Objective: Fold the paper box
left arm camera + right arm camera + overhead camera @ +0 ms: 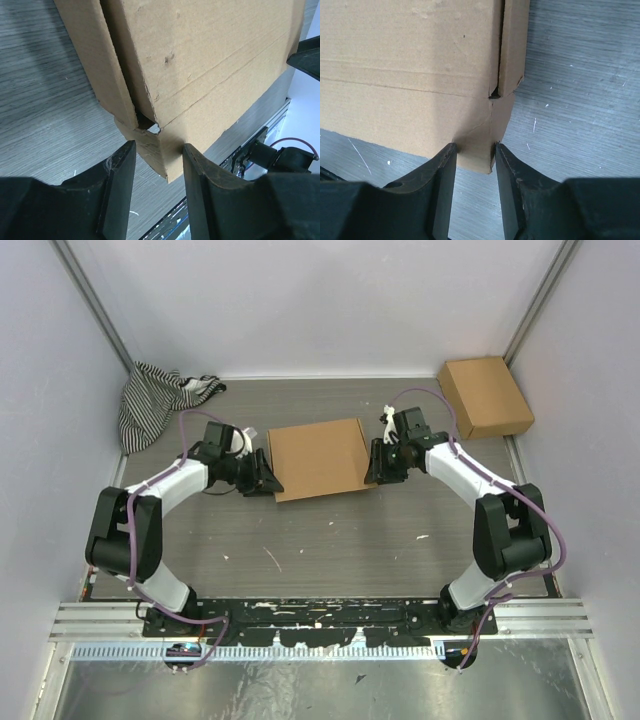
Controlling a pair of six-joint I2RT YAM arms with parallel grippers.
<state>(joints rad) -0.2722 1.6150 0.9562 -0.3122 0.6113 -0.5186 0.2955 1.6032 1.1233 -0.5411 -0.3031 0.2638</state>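
Arms bent inward; left gripper (263, 476) at nine o'clock, right gripper (373, 466) at three, pinched the paper box (318, 458) on grey table (330, 550).

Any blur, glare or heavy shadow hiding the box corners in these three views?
Top external: even light, sharp, no glare on the paper box. Left wrist: corner sharp, right background washed out. Right wrist: sharp, soft shadow on the lower flap.

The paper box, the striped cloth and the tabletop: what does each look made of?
The paper box looks like plain brown cardboard, matte, with pressed crease lines, fibrous cut edges and small dents. The striped cloth is soft fabric, crumpled in loose folds; weave unclear. The tabletop shows grey wood grain, probably laminate, matte, with white scuffs.
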